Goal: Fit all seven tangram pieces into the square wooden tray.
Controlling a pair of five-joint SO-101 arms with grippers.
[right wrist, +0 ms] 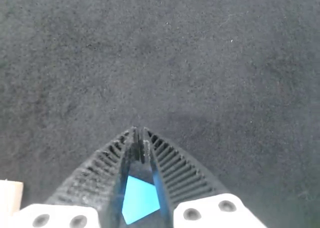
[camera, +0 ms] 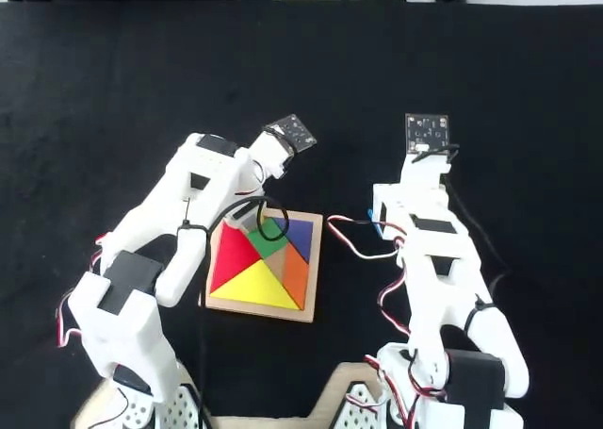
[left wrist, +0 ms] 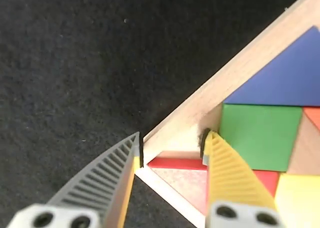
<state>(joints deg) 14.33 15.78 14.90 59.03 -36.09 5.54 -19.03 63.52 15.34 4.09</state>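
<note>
The left gripper [left wrist: 173,145] is straddling the far-left corner of the wooden tray [left wrist: 240,67], jaws spread, beside the green square [left wrist: 260,135]. The right gripper [right wrist: 139,134] is hovering clenched and empty over the black cloth [right wrist: 200,62], right of the tray.

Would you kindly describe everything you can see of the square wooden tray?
The square wooden tray is pale wood with a raised rim, lying flat and slightly askew on the black cloth. Tangram pieces in red, yellow, orange, blue and green lie inside. The open left gripper straddles one corner's wall.
</note>
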